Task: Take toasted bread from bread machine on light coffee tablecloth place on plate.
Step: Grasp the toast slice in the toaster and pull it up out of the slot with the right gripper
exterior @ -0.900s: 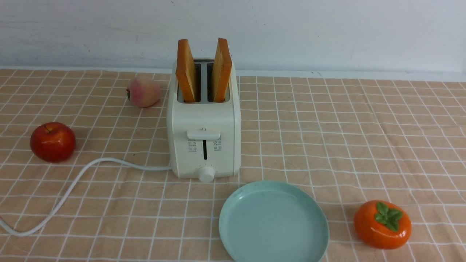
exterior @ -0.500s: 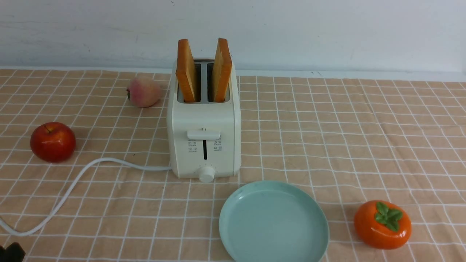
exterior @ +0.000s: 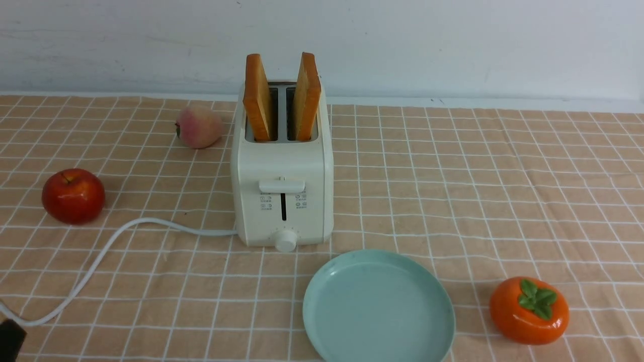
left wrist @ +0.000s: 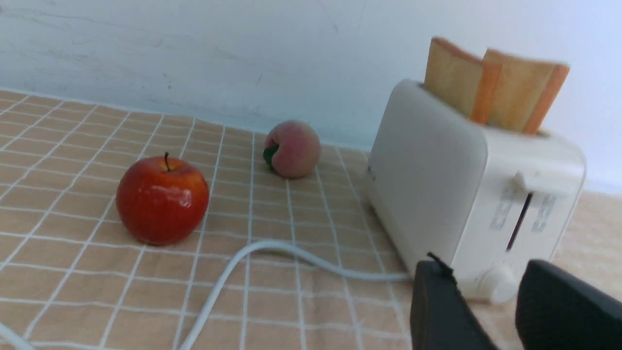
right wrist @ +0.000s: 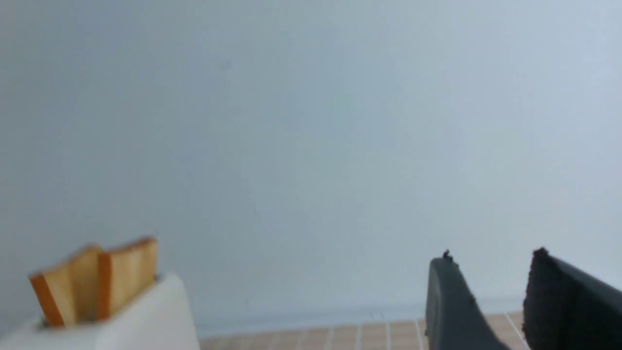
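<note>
- While both slices of toast (exterior: 258,98) stand in the toaster (exterior: 282,191) slots exactly as they did a second ago, something dark has crept into the near-left corner of the front view. It's the tip of the left arm (exterior: 10,338), absent a moment back, then just peeking in, now a shade higher.
- The right arm is rising too, out of the front view. Toaster, plate (exterior: 377,306), cord (exterior: 100,256), apple (exterior: 73,196), peach (exterior: 198,127) and persimmon (exterior: 528,310) all hold their spots on the checked cloth (exterior: 453,176) over the counter.
- Left jaws, seen from their wrist: parted, a clear gap between them, nothing in it. The toaster's knob shows through the gap. They sit well above the cloth, well short of the toaster.
- Right jaws, from their own wrist: likewise parted and empty, looking mostly at the back wall. They are nowhere in the front view.
- The plate lies bare just in front of the toaster, a little to its right.
- My read: the approach has only begun, with no slice lifted and none plated. The right arm seems to be leading, likely toward the right slice, and it must be above the toaster's top before closing.
- One to watch: the slices lean slightly outward, away from each other, so the pinch should match that tilt.
</note>
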You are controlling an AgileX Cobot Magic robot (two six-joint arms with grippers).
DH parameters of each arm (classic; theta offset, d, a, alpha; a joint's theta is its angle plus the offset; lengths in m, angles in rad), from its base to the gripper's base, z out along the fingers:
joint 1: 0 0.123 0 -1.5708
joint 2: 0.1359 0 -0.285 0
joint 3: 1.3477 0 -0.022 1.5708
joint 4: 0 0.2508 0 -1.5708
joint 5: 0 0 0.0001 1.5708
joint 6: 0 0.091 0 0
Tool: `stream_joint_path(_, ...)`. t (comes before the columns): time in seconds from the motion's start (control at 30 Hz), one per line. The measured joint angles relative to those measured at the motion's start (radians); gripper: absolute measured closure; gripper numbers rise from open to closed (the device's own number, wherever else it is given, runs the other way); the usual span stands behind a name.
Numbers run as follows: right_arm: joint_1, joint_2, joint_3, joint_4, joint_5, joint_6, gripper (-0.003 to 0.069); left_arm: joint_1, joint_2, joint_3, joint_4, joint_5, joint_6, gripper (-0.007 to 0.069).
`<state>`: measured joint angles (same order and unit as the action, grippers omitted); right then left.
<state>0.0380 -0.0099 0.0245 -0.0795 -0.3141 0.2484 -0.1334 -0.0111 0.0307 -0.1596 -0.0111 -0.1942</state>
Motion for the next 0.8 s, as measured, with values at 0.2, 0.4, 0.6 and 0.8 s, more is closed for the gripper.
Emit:
stream_joint_path(0.2,0.000,0.033,-0.022,0.010,-0.129,0.167,0.0419,0.000,0.000,0.000,-0.188,-0.323,-0.143,0.0387)
stream_joint_path(0.4,0.000,0.156,-0.205,0.013,-0.118,0.181,0.0419,0.000,0.000,-0.091,-0.211,-0.374,-0.157,0.0387)
stream_joint_path(0.6,0.000,0.384,-0.567,0.009,0.090,0.182,0.0419,0.000,0.110,-0.417,-0.211,-0.042,-0.062,0.0387)
stream_joint_path(0.8,0.000,0.605,-0.821,-0.016,0.616,0.184,0.0419,-0.001,0.321,-0.644,-0.207,0.402,-0.045,0.0387)
